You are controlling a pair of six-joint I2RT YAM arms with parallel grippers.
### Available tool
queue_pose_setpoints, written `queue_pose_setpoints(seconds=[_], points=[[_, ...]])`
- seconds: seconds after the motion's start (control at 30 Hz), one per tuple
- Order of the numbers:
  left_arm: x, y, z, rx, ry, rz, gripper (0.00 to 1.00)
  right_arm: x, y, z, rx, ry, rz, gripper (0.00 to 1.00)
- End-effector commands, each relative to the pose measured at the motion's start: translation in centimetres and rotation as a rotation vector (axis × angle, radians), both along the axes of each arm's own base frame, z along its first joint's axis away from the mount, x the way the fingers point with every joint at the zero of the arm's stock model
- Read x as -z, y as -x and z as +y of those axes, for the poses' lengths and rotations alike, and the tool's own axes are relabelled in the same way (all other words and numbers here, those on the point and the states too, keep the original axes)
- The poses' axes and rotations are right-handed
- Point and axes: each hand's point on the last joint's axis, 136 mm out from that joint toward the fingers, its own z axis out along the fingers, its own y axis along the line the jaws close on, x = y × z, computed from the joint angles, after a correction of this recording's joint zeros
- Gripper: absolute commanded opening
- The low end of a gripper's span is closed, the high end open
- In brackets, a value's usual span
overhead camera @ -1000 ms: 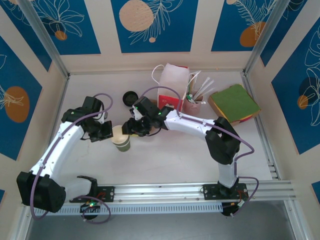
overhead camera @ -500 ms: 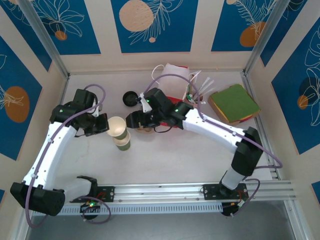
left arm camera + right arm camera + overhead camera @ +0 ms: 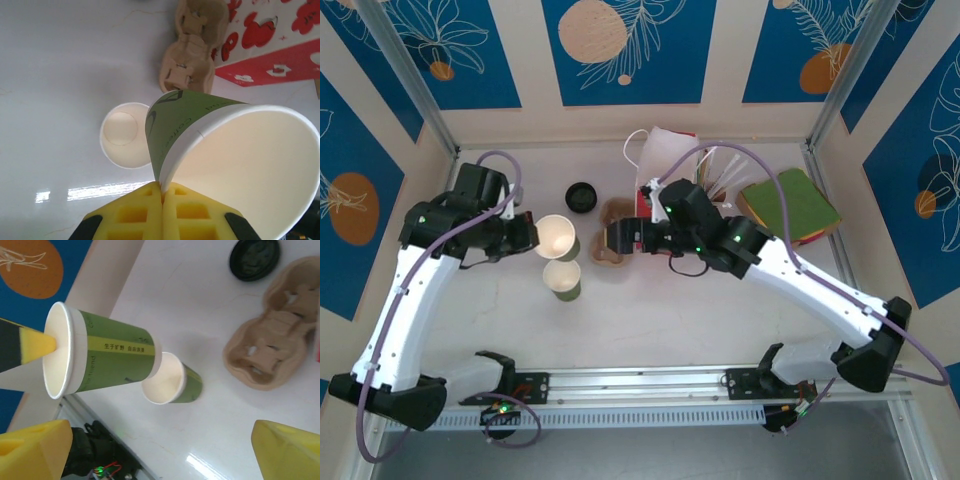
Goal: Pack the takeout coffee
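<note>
- Left arm has risen almost straight up, taking one green cup up off the stack both arms were crowded over a second ago. The right arm has let go and backed off toward the middle.
- The left end effector [image 3: 162,192] is clamped on the rim of the lifted cup [image 3: 200,125], which hangs tilted, lidless, clear of the surface.
- The right end effector [image 3: 610,239] has its fingers wide apart, holding nothing, right by the cardboard carrier [image 3: 272,340].
- The takeout coffee doesn't look put together yet. The standing cup [image 3: 562,280] sits open-topped left of the surface's centre, and the black lid [image 3: 581,196] lies loose nearer the far edge. The bag [image 3: 665,160] stands at the far edge.
- My read: this is the cup-separating step, basically done.
- Next up is probably parking the spare cup, then pressing the lid squarely onto the standing cup before anything goes near the bag. That thin paper rim could crumple.
</note>
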Motion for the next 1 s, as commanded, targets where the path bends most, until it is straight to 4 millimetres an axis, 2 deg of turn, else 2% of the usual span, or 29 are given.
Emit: queue_pose_setpoints(seconds=[0.0,0.03,0.27,0.4,0.6,0.8,0.97], points=[[-0.4,0.0,-1.7,0.025,0.006,-0.005,0.0,0.4,0.1,-3.7,0.113,0.064,-0.01,0.95],[-0.3,-0.1,-2.4,0.043,0.011,-0.009,0.0,0.5,0.4,-4.4,0.131,0.076,-0.005,0.99],[1.6,-0.4,-7.5,0.183,0.009,-0.005,0.0,1.9,2.6,-11.0,0.308,0.137,0.042,0.99],[3.6,-0.1,-10.8,0.261,0.015,0.008,0.0,2.3,3.9,-13.9,0.368,0.148,0.06,0.99],[8.1,0.9,-15.1,0.349,-0.027,0.062,0.0,3.0,4.9,-16.1,0.405,0.178,0.096,0.99],[11.6,1.4,-18.0,0.369,-0.056,0.087,0.0,3.6,4.9,-17.2,0.388,0.218,0.108,0.99],[13.7,1.7,-19.0,0.337,-0.097,0.123,0.0,3.9,4.2,-17.7,0.35,0.202,0.128,0.99]])
